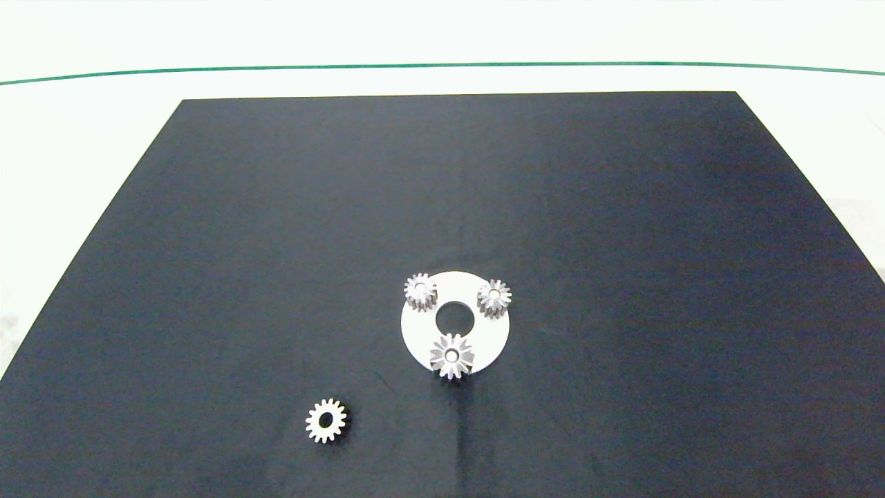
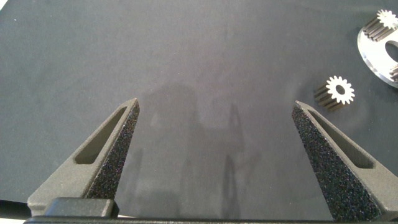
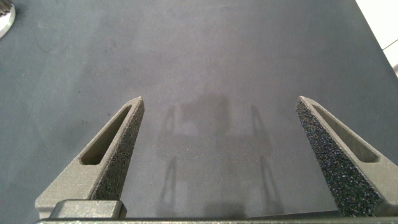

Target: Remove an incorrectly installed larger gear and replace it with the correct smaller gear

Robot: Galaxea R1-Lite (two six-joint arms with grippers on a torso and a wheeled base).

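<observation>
A black mat (image 1: 276, 242) covers a white worktop (image 1: 83, 124). The left gripper (image 2: 216, 104) hovers over bare mat, jaws spread wide and empty. Near it, the small silver blunt-toothed smaller gear (image 1: 326, 420) lies flat on the mat, apart from the white ring-shaped plate (image 1: 484, 332). The wide silver star-toothed larger gear (image 1: 452, 356) sits on the plate's near edge, two small silver gears (image 1: 420, 291) on its far side. The right gripper (image 3: 219, 99) hangs above bare mat, jaws wide apart, holding nothing.

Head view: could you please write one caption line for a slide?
White disc on a black mat carries two small gears and the larger gear; the smaller gear lies loose nearby.
</observation>
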